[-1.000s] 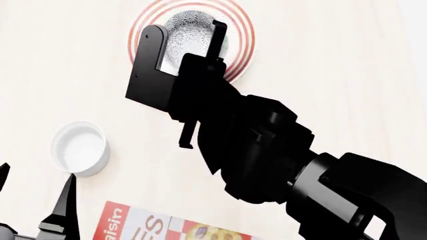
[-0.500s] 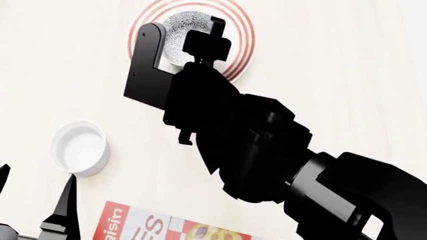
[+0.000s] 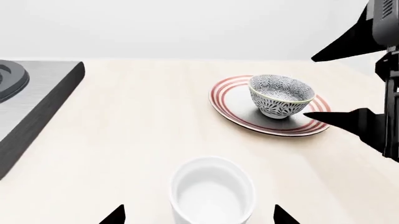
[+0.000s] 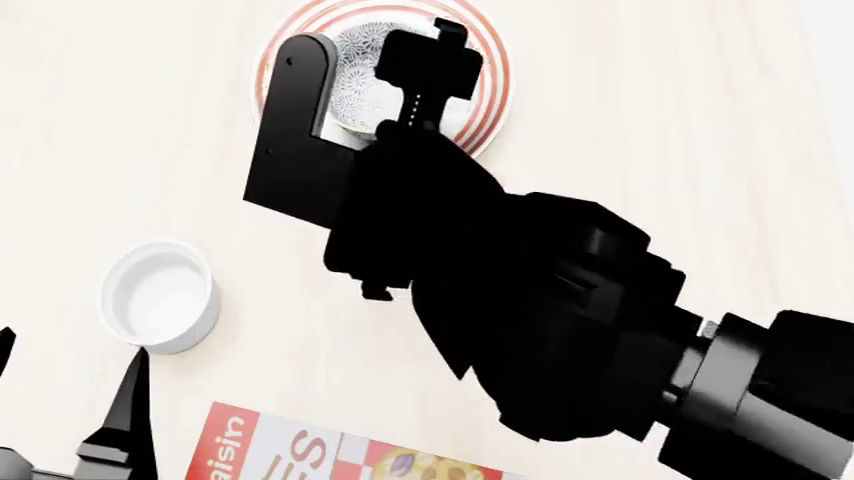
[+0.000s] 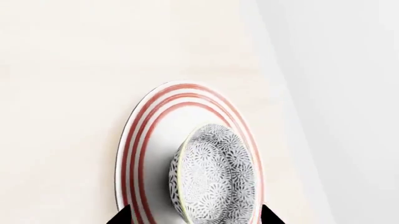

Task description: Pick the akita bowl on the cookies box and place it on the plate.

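Note:
The akita bowl [image 3: 281, 95], grey-and-white speckled, stands upright on the plate [image 3: 246, 119] with red rings. From the head view, only part of the bowl [image 4: 358, 80] and the plate's rim [image 4: 489, 70] show behind my right arm. My right gripper [image 4: 367, 60] hangs above the bowl, open, not touching it. In the right wrist view the bowl [image 5: 215, 175] lies beyond the wide-apart tips of the right gripper [image 5: 194, 217]. The cookies box [image 4: 307, 450] is at the near edge with nothing on the part that shows. My left gripper [image 3: 198, 217] is open and holds nothing.
A plain white cup [image 4: 160, 297] stands on the table, just beyond the left gripper's fingertips [image 3: 115, 217]. A dark stove top [image 3: 44, 88] lies further off to one side. The table's edge [image 5: 283, 121] runs close past the plate.
My right arm has risen toward the head camera and its wrist has turned. The bowl has stayed on the plate. The left arm has barely moved.

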### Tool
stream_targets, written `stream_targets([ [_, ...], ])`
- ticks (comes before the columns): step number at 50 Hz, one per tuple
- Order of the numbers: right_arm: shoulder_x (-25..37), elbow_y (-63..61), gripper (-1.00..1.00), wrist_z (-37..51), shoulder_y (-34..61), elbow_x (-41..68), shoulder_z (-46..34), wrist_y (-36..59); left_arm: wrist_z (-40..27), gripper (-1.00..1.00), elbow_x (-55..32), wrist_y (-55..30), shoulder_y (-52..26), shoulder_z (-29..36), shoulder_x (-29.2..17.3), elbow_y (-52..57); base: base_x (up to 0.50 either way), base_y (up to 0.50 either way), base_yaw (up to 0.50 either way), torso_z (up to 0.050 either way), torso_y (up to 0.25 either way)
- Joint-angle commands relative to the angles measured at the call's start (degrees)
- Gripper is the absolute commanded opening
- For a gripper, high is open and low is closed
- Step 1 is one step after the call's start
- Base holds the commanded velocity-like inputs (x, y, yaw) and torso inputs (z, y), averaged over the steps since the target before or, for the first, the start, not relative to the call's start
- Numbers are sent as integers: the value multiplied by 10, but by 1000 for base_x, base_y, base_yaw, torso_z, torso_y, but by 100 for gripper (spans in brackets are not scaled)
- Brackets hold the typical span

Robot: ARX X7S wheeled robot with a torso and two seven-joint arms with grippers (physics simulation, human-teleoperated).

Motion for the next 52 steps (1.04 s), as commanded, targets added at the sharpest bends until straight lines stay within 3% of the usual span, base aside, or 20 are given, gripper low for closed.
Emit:
stream_targets([
  [1,108,-207,100,23,33,61,29,93,-6,100,0,-3,1,-3,-4,7,0,0,0,0,0],
  [8,190,-331,100,53,43,104,65,116,-14,100,-1,-8,-2,-6,-5,16,0,0,0,0,0],
  [14,268,-462,100,129,20,128,106,97,-31,100,-3,10,-1,-28,2,28,0,0,0,0,0],
  [20,356,-543,100,248,-39,128,156,20,-58,100,-5,27,4,-60,2,71,0,0,0,0,0],
  [27,472,-602,100,417,-128,153,214,-134,-119,100,4,63,-7,-118,30,100,0,0,0,0,0],
  [32,547,-615,100,524,-224,93,203,-290,-137,100,12,98,-4,-150,38,126,0,0,0,0,0],
  [36,578,-627,100,600,-270,41,189,-357,-141,100,12,118,2,-165,42,139,0,0,0,0,0],
  [40,590,-644,100,676,-301,-27,174,-358,-147,100,40,152,6,-180,51,146,0,0,0,0,0],
  [48,682,-654,100,788,-353,-98,146,-515,-160,100,72,190,12,-200,65,150,0,0,0,0,0],
  [52,686,-668,100,834,-368,-154,132,-490,-163,100,71,195,10,-202,67,151,0,0,0,0,0],
])
